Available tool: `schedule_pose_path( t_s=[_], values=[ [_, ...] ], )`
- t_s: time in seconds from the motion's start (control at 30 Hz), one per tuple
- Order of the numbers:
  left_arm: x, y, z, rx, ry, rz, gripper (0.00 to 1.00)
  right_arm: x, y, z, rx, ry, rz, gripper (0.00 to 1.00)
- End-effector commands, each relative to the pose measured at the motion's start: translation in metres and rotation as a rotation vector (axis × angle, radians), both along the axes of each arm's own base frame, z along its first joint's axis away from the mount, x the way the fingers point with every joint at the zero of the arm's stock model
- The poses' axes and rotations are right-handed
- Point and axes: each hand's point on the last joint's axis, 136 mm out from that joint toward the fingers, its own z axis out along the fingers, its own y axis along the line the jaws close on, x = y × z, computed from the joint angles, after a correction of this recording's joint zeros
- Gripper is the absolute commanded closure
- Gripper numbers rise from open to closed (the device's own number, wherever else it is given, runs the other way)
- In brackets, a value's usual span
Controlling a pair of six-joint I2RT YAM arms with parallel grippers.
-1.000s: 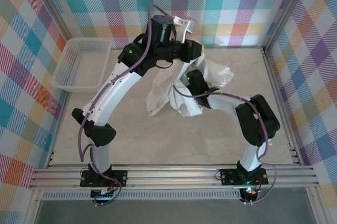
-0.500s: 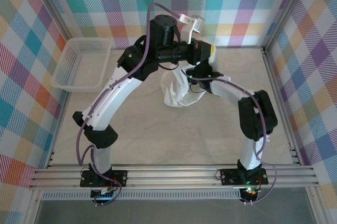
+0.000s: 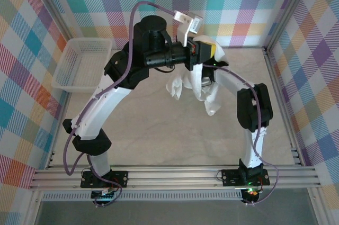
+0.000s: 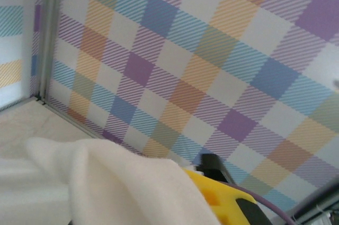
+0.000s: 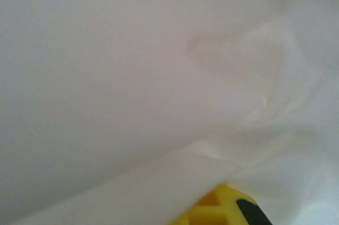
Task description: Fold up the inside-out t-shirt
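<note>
**Surface carrying one basket**

A pale, faintly marbled surface (image 3: 159, 135) is stretching between aluminium rails (image 3: 169, 174) and checked walls (image 3: 238, 2). A white lattice basket (image 3: 82, 66) is sitting directly on it in the far-left corner, close against the wall. The white t-shirt (image 3: 212, 100) is hanging over the far middle; whether its lowest tip is touching the surface cannot be told.

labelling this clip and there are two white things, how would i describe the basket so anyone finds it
On the beige table, look to the far left corner, by the checked wall. The basket lies there, shallow and rectangular. Unlike the t-shirt, the other white thing, which hangs soft and bunched, lifted off the table, it is open lattice and sits flat on the surface.
</note>
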Motion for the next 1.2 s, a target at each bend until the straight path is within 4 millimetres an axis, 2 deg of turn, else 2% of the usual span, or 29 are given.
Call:
schedule_pose_path(
  t_s=[0.0, 0.07, 0.1, 0.17, 0.23, 0.3, 0.37, 0.5, 0.63, 0.7, 0.77, 0.83, 0.9, 0.97, 1.07, 1.13, 1.17],
  values=[
    [-0.032, 0.024, 0.051, -0.077, -0.190, -0.009, 0.96, -0.045, -0.019, -0.076, -0.225, 0.220, 0.097, 0.97],
    [-0.024, 0.027, 0.039, -0.010, -0.222, 0.045, 0.97, -0.054, -0.036, -0.074, -0.346, 0.214, 0.123, 0.84],
    [-0.016, 0.030, 0.033, 0.030, -0.234, 0.089, 0.97, -0.059, -0.047, -0.072, -0.429, 0.212, 0.137, 0.69],
    [-0.008, 0.035, 0.023, 0.082, -0.246, 0.138, 0.97, -0.068, -0.077, -0.070, -0.614, 0.207, 0.147, 0.51],
    [-0.009, 0.037, 0.025, 0.082, -0.255, 0.137, 0.97, -0.072, -0.109, -0.074, -0.779, 0.199, 0.131, 0.37],
    [-0.014, 0.037, 0.033, 0.059, -0.268, 0.124, 0.97, -0.075, -0.131, -0.085, -0.870, 0.221, 0.123, 0.30],
    [-0.020, 0.042, 0.047, 0.032, -0.287, 0.122, 0.97, -0.079, -0.142, -0.101, -0.906, 0.283, 0.146, 0.26],
    [-0.034, 0.053, 0.068, -0.003, -0.341, 0.124, 0.98, -0.089, -0.131, -0.131, -0.869, 0.382, 0.233, 0.18],
    [-0.037, 0.065, 0.077, -0.016, -0.362, 0.151, 0.99, -0.101, -0.114, -0.155, -0.871, 0.405, 0.337, 0.16],
    [-0.036, 0.068, 0.078, -0.012, -0.364, 0.165, 0.99, -0.111, -0.112, -0.167, -0.894, 0.436, 0.382, 0.21],
    [-0.034, 0.071, 0.077, -0.003, -0.367, 0.182, 1.00, -0.120, -0.111, -0.176, -0.898, 0.462, 0.407, 0.33],
    [-0.028, 0.075, 0.074, 0.020, -0.371, 0.219, 0.99, -0.126, -0.105, -0.176, -0.860, 0.463, 0.419, 0.58],
    [-0.012, 0.080, 0.065, 0.067, -0.364, 0.310, 1.00, -0.125, -0.093, -0.159, -0.776, 0.409, 0.410, 0.83],
    [0.020, 0.092, 0.045, 0.154, -0.329, 0.471, 0.99, -0.120, -0.072, -0.122, -0.640, 0.304, 0.384, 0.98],
    [0.086, 0.133, -0.010, 0.299, -0.137, 0.740, 1.00, -0.117, -0.048, -0.050, -0.446, 0.119, 0.326, 1.00],
    [0.128, 0.168, -0.065, 0.362, 0.085, 0.834, 1.00, -0.121, -0.038, 0.005, -0.316, -0.013, 0.288, 1.00],
    [0.142, 0.180, -0.091, 0.384, 0.168, 0.859, 1.00, -0.124, -0.035, 0.028, -0.265, -0.070, 0.272, 1.00]
  ],
)
